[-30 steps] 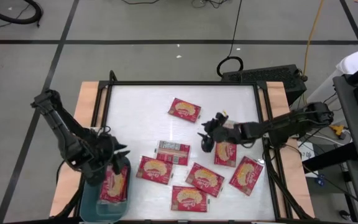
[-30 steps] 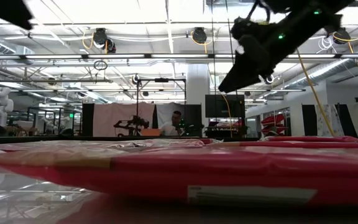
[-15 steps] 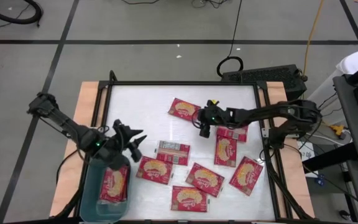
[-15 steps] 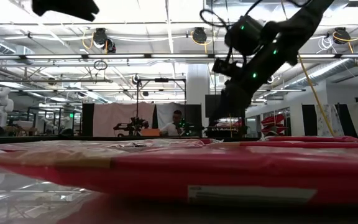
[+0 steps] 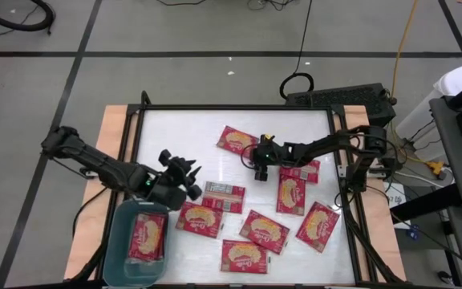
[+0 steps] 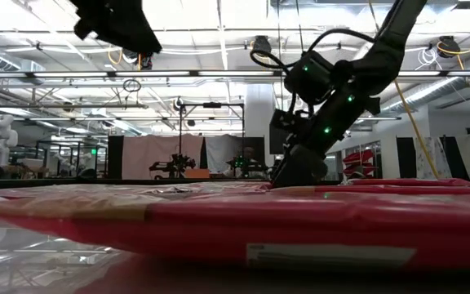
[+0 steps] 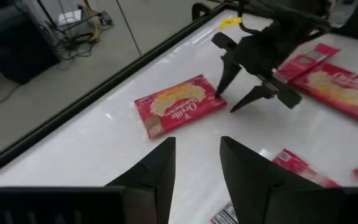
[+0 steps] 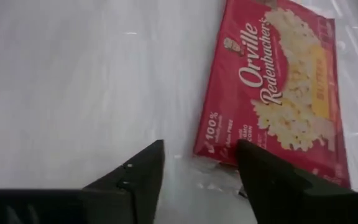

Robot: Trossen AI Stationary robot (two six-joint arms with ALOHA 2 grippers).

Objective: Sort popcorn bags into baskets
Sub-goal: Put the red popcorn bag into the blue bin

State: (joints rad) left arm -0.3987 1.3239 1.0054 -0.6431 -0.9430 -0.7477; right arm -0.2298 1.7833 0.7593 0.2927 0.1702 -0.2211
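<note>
Several red popcorn bags lie flat on the white table (image 5: 175,128); one (image 5: 223,197) shows its grey-white back. One bag (image 5: 149,238) lies in the teal basket (image 5: 119,241) at the near left corner. My left gripper (image 5: 189,180) is open and empty, above the table beside the basket's far right corner. My right gripper (image 5: 259,160) is open and low at the table. Its fingers (image 8: 135,177) stand at a short edge of the farthest bag (image 8: 278,87), near a corner; this bag also shows in the high view (image 5: 237,141). My right gripper has one finger (image 8: 266,174) in front of the bag's short edge (image 8: 219,152), near a corner. The finger hides the spot, so I cannot tell whether it touches the bag. The bag lies flat on the table.
Other bags lie in a loose group at the table's near right (image 5: 265,229), (image 5: 319,226), (image 5: 245,255), (image 5: 199,218). One (image 5: 303,171) lies under my right arm. A black frame (image 5: 215,107) edges the table. Bare table shows at the far left.
My left gripper has risen from over the basket and gone toward the table's right and far edges. The bag stays in the basket. My right gripper has gone down to the table and toward the far left, up to the farthest bag.
</note>
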